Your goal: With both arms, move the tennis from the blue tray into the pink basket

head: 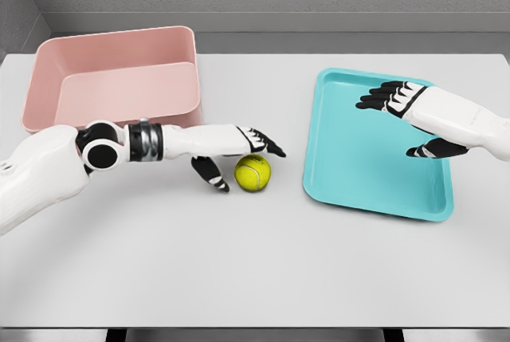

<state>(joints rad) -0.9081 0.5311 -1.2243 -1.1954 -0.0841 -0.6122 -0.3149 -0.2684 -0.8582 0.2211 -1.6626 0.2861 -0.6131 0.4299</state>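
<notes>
No brand, label or writing can be read anywhere in the frame; the tennis ball [253, 173] shows only its yellow-green felt and a faint pale seam.

The ball lies on the white bench [255, 270] just left of the frame's centre, in the gap between the pink basket [48, 87] at the upper left and the blue tray [374, 190] at the right. It is outside both of them.

The left hand [239, 151] reaches in from the left edge, its fingers relaxed and spread, grasping nothing. The long fingers extend above the ball's top, and the dark thumb hangs down just beside the ball's left side; whether either touches the felt cannot be told. The left forearm crosses in front of the basket's near wall.

The right hand [406, 115] hangs over the tray's upper right part, fingers stretched out towards the left, thumb lowered, holding nothing. Its forearm covers part of the tray's right rim.

The left forearm and hand stretch between the ball and the basket's near right corner. Behind the bench runs a grey wall along the top of the frame.
</notes>
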